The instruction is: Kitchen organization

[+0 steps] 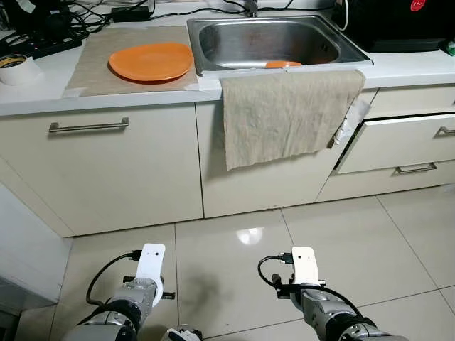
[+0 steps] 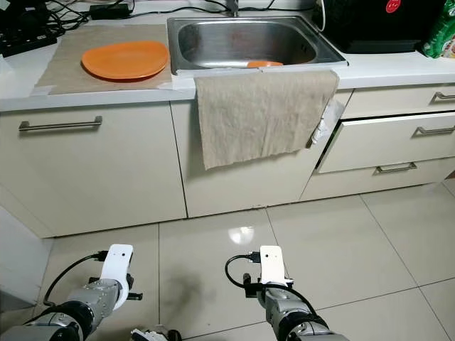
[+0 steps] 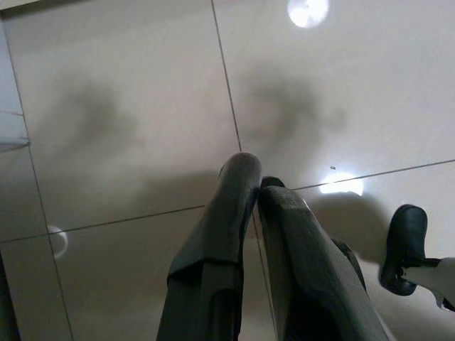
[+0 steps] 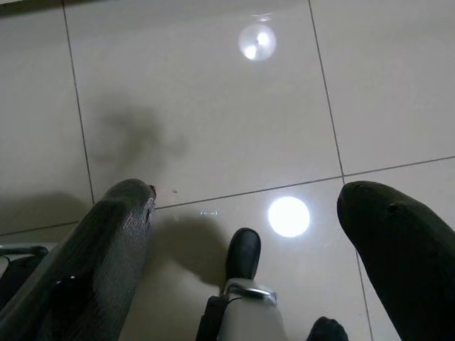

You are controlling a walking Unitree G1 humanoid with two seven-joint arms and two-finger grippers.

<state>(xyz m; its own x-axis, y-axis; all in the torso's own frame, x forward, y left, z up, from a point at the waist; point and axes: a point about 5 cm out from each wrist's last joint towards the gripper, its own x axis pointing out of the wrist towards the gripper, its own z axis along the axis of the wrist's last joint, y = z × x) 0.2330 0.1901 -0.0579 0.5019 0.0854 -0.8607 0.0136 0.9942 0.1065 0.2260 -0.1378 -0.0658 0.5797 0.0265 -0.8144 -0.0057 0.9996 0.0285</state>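
Ahead, beige cloth (image 1: 284, 114) draped over sink (image 1: 213, 42) edge, orange plate (image 1: 151, 61) left

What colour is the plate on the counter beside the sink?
Orange. The plate shows best in the left eye view.

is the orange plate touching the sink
Touching, or very nearly. In the left eye view, the orange plate lies on the beige mat left of the sink, and the plate's edge comes right up to the sink's rim.
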